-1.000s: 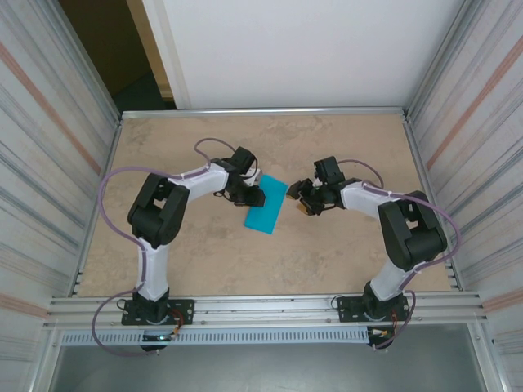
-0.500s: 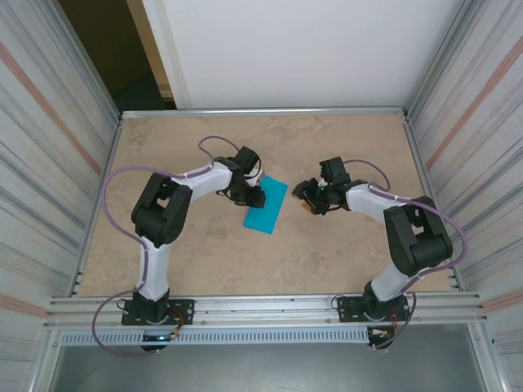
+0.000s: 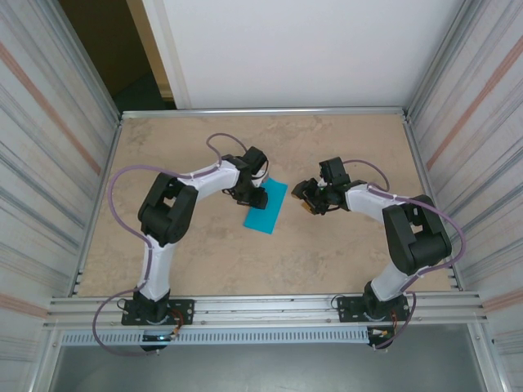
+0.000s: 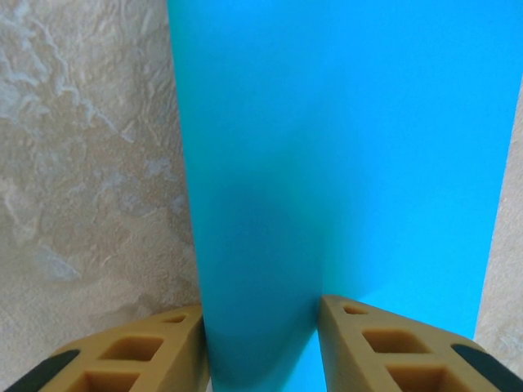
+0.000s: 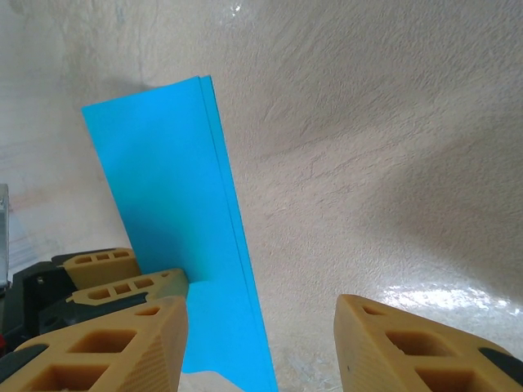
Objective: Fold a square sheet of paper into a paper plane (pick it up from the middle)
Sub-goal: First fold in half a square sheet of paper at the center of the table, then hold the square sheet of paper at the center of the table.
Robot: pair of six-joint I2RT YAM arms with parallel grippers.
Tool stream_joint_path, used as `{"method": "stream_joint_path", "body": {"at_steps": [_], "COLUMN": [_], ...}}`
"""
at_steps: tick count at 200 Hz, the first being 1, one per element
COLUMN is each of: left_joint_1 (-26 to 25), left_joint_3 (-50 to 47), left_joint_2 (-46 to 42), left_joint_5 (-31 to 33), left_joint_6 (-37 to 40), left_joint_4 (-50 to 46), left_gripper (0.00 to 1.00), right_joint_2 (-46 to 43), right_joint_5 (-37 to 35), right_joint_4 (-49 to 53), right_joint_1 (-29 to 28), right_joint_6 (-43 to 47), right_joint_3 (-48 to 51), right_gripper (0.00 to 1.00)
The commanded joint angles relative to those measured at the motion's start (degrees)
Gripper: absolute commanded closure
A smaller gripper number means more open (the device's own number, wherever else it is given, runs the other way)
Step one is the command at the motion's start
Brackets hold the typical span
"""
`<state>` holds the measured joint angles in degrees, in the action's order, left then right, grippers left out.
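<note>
Turquoise-blue matte paper sheet (image 3: 267, 209) folded to a narrow rectangle, flat mid beige stone-look tabletop (image 3: 343, 139), my left gripper (image 3: 258, 196) on its left side, jaws part-way apart, pinch unclear, my right gripper (image 3: 304, 202) open just right of it.

Paper (image 3: 266, 206) on table (image 3: 327, 253), left of right claw (image 3: 301, 198)

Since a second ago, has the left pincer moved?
Yes: the left pincer turned slightly, its tips staying in place over the blue paper.
</note>
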<state>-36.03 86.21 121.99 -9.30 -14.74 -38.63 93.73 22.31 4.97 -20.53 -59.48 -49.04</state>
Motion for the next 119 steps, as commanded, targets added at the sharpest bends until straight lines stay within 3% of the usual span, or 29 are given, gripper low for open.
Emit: {"method": "stream_joint_path", "body": {"at_steps": [1, 119], "left_joint_1": [-3.0, -3.17], "left_joint_3": [-5.19, -4.43], "left_joint_2": [12.91, 15.46], "left_joint_5": [-2.01, -2.06], "left_joint_6": [1.8, 1.88], "left_joint_4": [0.76, -0.02], "left_gripper": [0.59, 0.56], "right_joint_2": [0.42, 0.96], "right_joint_5": [-0.24, 0.9], "right_joint_4": [-0.14, -1.31], "right_joint_1": [0.09, -0.52], "right_joint_6": [0.78, 1.12], "right_joint_3": [1.32, 1.61], "right_gripper": [0.51, 0.5]}}
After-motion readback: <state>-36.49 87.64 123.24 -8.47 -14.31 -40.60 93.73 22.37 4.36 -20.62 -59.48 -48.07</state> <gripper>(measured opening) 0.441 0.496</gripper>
